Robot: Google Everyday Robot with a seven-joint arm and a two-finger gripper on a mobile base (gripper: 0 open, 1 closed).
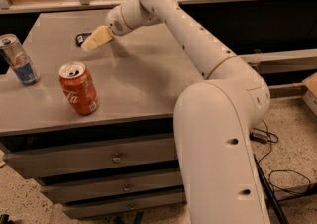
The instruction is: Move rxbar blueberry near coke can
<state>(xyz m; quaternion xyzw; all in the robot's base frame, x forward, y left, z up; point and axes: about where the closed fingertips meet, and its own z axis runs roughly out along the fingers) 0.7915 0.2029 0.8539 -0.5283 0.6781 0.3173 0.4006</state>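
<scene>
The rxbar blueberry [80,37] lies flat on the grey table top toward the back left. Only its dark left end shows, and the rest is hidden behind my gripper. My gripper [95,38], with tan tips, is low over the bar's right part, at or just above the table surface. The arm reaches in from the right. The coke can [79,89] stands upright near the table's front edge, well in front of the bar and the gripper, apart from both.
A slimmer silver-and-blue can [19,60] stands upright at the table's left edge. The grey table [148,84] has drawers below its front. A railing runs behind the table. Cables lie on the floor at the right.
</scene>
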